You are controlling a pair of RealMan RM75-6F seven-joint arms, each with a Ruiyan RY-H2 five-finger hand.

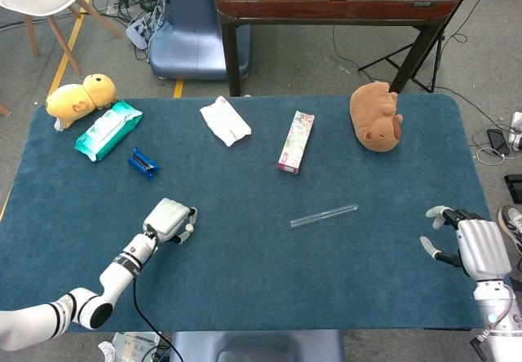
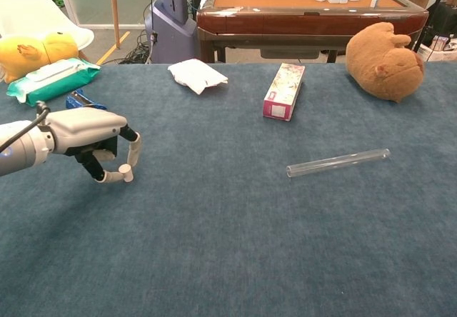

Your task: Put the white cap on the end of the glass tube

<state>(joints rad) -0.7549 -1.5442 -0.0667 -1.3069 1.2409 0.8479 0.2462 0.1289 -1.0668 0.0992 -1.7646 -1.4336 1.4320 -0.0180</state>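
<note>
— So, anything holding anything on that table (image 1: 245, 289)?
— Only two packages: a teal wipes pack (image 1: 108, 130), soft and sealed, and a slim printed box (image 1: 295, 141) lying flat, closed. Can't tell what's inside either.
— And the count?
— One glass tube (image 1: 324, 215), clear and straight, lying bare on the blue felt right of centre. One white cap (image 2: 126, 172), small and cylindrical. Two plush toys: a yellow one (image 1: 80, 94) at the far left corner, a brown one (image 1: 376, 116) far right. One crumpled white cloth (image 1: 225, 121), one blue clip (image 1: 143, 163) beside the wipes.
— Where's the cap?
— In the left hand (image 2: 96, 140). The fingers curl downward and the cap is pinched at the fingertips (image 2: 114, 175), just above the felt, well apart from the tube.
— The other hand?
— The right hand (image 1: 471, 245) sits at the near right edge, fingers spread, holding nothing. Only the head view shows it.
— Surfaces?
— Felt is matte and napped; hands are smooth white plastic with dark joints.
</note>
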